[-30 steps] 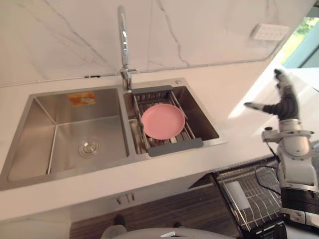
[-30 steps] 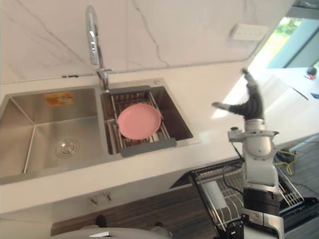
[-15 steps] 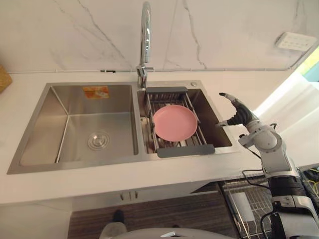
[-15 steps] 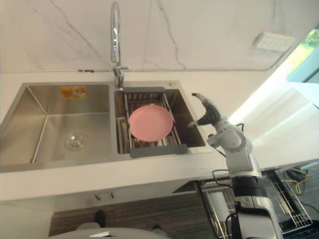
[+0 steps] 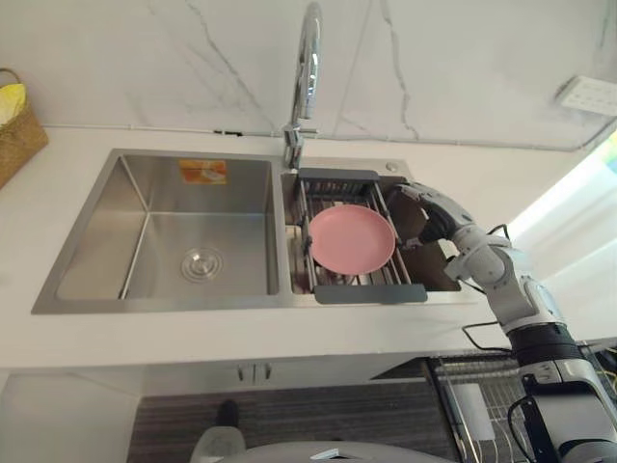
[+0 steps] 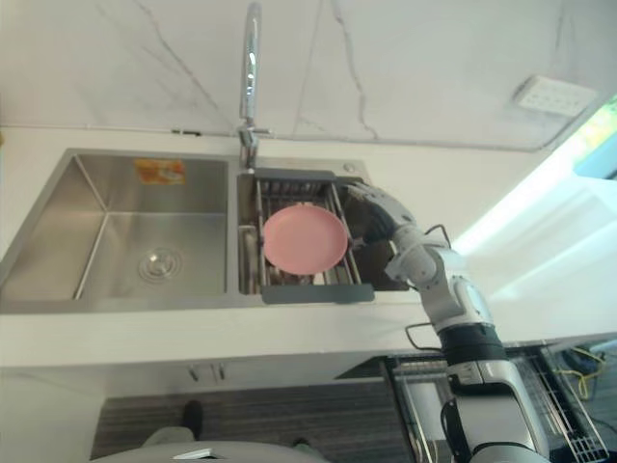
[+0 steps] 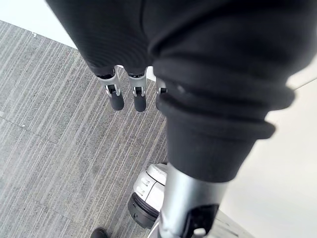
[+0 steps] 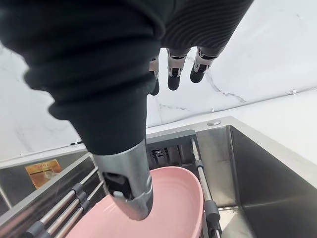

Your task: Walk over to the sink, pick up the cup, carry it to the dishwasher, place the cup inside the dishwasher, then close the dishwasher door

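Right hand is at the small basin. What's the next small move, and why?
Probably lower the right hand onto the nearest rim of the round pink plate. The hand is open, holds nothing and hovers just beside the plate, which lies on the grey wire rack over the steel sink's smaller basin.

The faucet's [image 5: 307, 68] top runs off the upper edge, and a woven basket [image 5: 17, 125] on the countertop [image 5: 289, 338] is cropped at the left. The pink plate [image 5: 352, 239] covers the middle of the drying rack [image 5: 333, 181], which screens the floor of the sink's [image 5: 154, 302] right basin. The right robot hand [image 5: 424, 207], set in that basin, blocks part of its right wall. The dishwasher rack [image 5: 461, 374] is cut by the lower edge.
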{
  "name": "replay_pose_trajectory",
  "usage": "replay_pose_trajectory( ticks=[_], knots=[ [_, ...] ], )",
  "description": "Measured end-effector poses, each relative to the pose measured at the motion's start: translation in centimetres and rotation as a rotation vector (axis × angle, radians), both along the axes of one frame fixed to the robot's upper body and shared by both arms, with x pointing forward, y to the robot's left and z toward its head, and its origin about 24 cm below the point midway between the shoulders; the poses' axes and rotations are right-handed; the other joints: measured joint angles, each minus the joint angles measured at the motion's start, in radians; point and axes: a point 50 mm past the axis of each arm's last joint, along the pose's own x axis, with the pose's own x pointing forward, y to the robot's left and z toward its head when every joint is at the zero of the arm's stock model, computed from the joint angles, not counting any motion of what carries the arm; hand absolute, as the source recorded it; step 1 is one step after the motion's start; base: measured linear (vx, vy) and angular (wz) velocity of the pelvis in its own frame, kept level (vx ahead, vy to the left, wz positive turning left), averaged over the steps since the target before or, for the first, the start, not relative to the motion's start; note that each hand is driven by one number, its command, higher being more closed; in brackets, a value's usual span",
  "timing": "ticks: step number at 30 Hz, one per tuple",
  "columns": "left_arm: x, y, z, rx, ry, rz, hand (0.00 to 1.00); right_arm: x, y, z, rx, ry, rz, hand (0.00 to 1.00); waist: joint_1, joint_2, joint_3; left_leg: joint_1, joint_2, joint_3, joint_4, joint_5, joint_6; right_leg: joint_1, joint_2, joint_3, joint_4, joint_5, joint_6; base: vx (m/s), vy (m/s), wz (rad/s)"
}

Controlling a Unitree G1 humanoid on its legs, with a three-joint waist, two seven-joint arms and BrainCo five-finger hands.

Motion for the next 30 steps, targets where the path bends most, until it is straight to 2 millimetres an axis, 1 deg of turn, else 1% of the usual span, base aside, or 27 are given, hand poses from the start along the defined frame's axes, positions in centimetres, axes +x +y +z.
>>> replay_pose_trajectory(
  ticks=[3,6,7,9,10,12,14,18,20,22,25,29,30],
  knots=[
    [0.1,0.0,0.0,-0.002,-0.001,-0.002,0.0,0.1,0.7,0.0,-0.049,0.007,0.05,0.0,0.005,-0.001,0.007,-0.001,-0.001,-0.001,0.0,0.0,0.0,0.0,-0.001,-0.001,0.0,-0.001,0.001,0.0,0.0,0.0],
    [0.2,0.1,0.0,-0.005,-0.004,-0.006,0.0,0.2,1.3,-0.7,-0.108,0.031,0.083,0.0,0.007,-0.002,0.018,-0.002,-0.002,-0.005,0.0,0.0,0.001,0.002,-0.001,-0.003,0.0,-0.001,0.001,0.01,-0.001,0.03],
    [0.2,0.1,0.0,-0.006,-0.003,-0.01,0.0,0.3,1.3,-1.2,-0.135,0.054,0.084,0.0,0.007,-0.003,0.02,-0.004,-0.004,-0.01,0.0,0.003,0.004,0.007,-0.002,-0.008,0.0,-0.001,0.003,0.02,-0.003,0.1],
    [0.2,0.1,0.1,-0.008,-0.001,-0.012,0.0,0.3,1.0,-1.9,-0.153,0.089,0.073,0.0,0.007,-0.004,0.022,-0.003,-0.008,-0.024,0.0,0.006,0.008,0.017,-0.005,-0.025,0.001,0.0,0.011,0.02,-0.003,0.21],
    [0.3,0.2,0.1,-0.008,-0.001,-0.012,0.0,0.3,0.9,-2.3,-0.18,0.108,0.069,0.0,0.012,-0.004,0.022,-0.003,-0.009,-0.026,0.0,0.006,0.008,0.016,-0.005,-0.027,0.003,-0.001,0.012,0.01,0.0,0.16],
    [0.2,0.2,0.1,-0.01,0.003,-0.011,0.0,0.3,1.2,-2.7,-0.222,0.139,0.09,0.0,0.019,-0.005,0.022,-0.003,-0.009,-0.026,0.0,0.006,0.008,0.016,-0.005,-0.027,0.003,-0.001,0.012,0.01,0.0,0.02],
    [0.2,0.2,0.1,-0.011,0.008,-0.013,0.0,0.5,1.3,-3.0,-0.24,0.165,0.094,0.0,0.018,-0.004,0.023,-0.002,-0.009,-0.026,0.0,0.006,0.008,0.016,-0.005,-0.026,0.004,-0.001,0.011,0.0,0.0,0.0],
    [0.3,0.2,0.1,-0.016,0.006,-0.026,0.0,0.5,1.0,-3.3,-0.28,0.181,0.074,0.0,0.023,-0.002,0.033,0.003,-0.009,-0.025,0.0,0.006,0.008,0.018,-0.005,-0.026,0.007,-0.003,0.01,0.0,0.0,0.0],
    [0.4,0.3,0.1,-0.024,0.005,-0.052,0.0,0.4,0.5,-4.1,-0.311,0.221,0.065,0.0,0.026,0.0,0.034,0.005,-0.009,-0.025,0.0,0.006,0.008,0.019,-0.006,-0.025,0.009,-0.005,0.008,0.0,0.0,0.0],
    [0.4,0.3,0.1,-0.025,0.006,-0.054,0.0,0.4,0.4,-4.2,-0.333,0.232,0.063,0.0,0.026,0.002,0.036,0.005,-0.009,-0.024,0.0,0.004,0.005,0.019,-0.006,-0.024,0.011,-0.011,0.003,0.0,0.0,0.0],
    [0.4,0.3,0.1,-0.026,0.006,-0.054,0.0,0.4,0.5,-4.5,-0.354,0.251,0.067,0.0,0.028,0.007,0.044,0.014,-0.009,-0.023,0.0,0.003,0.002,0.025,-0.007,-0.023,0.013,-0.011,0.003,0.0,0.0,0.0],
    [0.3,0.3,0.1,-0.028,0.009,-0.055,0.0,0.1,0.7,-5.8,-0.412,0.316,0.093,0.0,0.034,0.009,0.046,0.019,-0.008,-0.022,0.0,0.002,0.002,0.031,-0.008,-0.022,0.013,-0.012,0.004,0.0,0.0,0.0],
    [0.3,0.2,0.1,-0.029,0.009,-0.055,0.0,0.1,0.8,-5.9,-0.424,0.317,0.095,0.0,0.034,0.01,0.046,0.019,-0.008,-0.021,0.0,0.002,0.002,0.031,-0.008,-0.021,0.013,-0.012,0.004,0.0,0.0,0.0]
  ],
)
